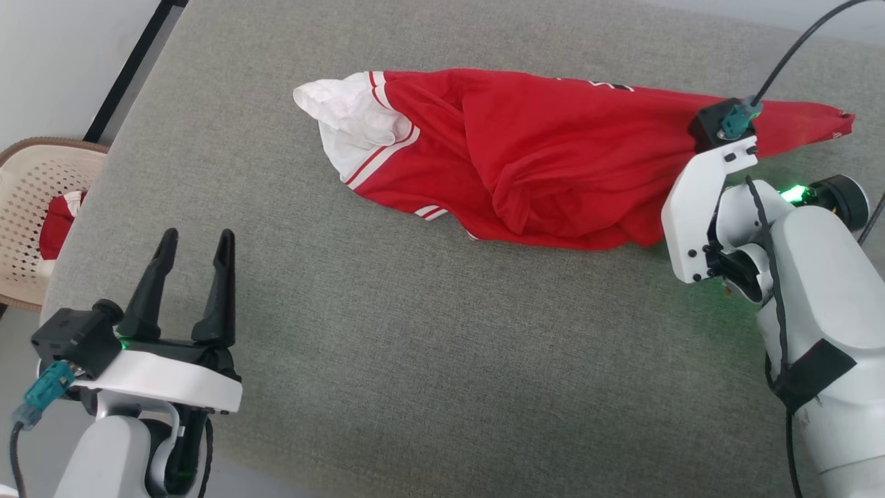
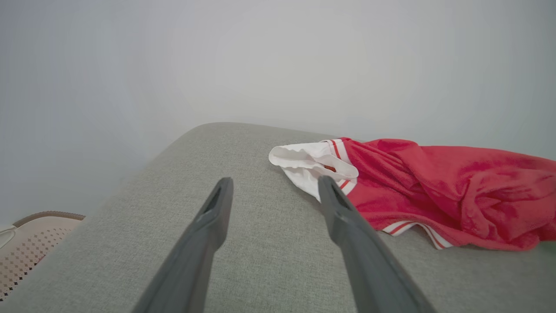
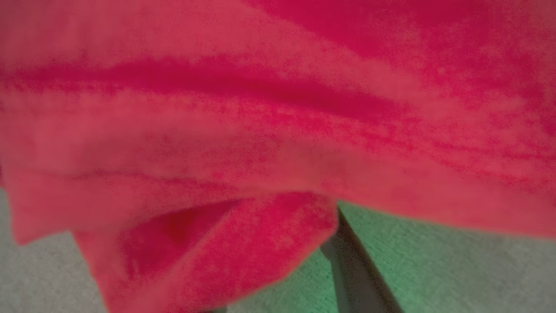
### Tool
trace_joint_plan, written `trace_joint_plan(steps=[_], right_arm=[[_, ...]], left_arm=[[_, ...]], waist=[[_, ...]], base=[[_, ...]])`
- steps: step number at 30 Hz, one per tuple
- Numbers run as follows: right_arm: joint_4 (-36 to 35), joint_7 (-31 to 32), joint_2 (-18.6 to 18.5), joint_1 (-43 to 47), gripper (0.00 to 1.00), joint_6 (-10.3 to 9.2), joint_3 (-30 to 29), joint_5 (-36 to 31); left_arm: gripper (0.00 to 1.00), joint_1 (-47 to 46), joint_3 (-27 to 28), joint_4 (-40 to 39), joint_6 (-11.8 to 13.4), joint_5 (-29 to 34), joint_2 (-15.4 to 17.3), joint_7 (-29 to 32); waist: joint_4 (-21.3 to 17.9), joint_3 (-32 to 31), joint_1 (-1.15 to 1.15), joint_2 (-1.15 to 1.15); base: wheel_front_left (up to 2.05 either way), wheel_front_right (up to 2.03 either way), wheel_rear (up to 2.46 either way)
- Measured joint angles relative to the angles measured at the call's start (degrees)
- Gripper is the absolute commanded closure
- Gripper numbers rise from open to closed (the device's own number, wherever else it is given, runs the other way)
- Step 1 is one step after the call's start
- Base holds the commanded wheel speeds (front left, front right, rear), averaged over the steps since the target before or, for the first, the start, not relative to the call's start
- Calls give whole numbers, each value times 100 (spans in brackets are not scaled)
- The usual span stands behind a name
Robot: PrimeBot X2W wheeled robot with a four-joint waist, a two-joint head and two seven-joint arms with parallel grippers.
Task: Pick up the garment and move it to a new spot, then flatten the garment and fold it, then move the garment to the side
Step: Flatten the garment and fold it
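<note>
grey fabric surface (image 1: pixel 415 360), pale wall (image 2: pixel 260 52), beige perforated basket (image 1: pixel 28 187) at left

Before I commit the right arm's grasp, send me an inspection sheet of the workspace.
Surface: grey upholstered cushion, bare around the shirt.
Job's things: red jersey T-shirt, bunched and creased, unfolded; white sleeve at its left end.
Clutter: nothing seen.
Grippers: left gripper open, hovering apart from the shirt; right gripper at the shirt's lower right edge, one finger under the cloth, grip not discernible.
Cables: black cable rises from the right wrist; teal-plugged cable hangs at the left wrist.
Surroundings: beige perforated basket beside the cushion's left edge, red-and-white cloth inside; pale wall beyond.
</note>
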Motion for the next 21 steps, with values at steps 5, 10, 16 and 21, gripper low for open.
trace_joint_plan(steps=[5, 10, 16, 21], right_arm=[[78, -81, 22, -65, 100, 2, -8, -56], [120, -268, 31, -73, 100, 13, -46, -158], [-205, -666, -177, 198, 100, 5, -396, -335], [-749, -699, -218, 520, 100, 7, -723, -312]], left_arm=[[0, 1, -65, -4, -9, -35, -11, 0], [0, 5, -82, -30, -9, -46, 2, 0], [0, 114, -70, -102, -9, -46, 75, 0], [0, 164, -38, -174, -9, -45, 105, 0]], waist=[[-12, 37, 0, 0], [-90, 20, 0, 0], [-389, -95, 0, 0], [-630, -170, 0, 0]], base=[[0, 0, 0], [0, 0, 0], [0, 0, 0], [0, 0, 0]])
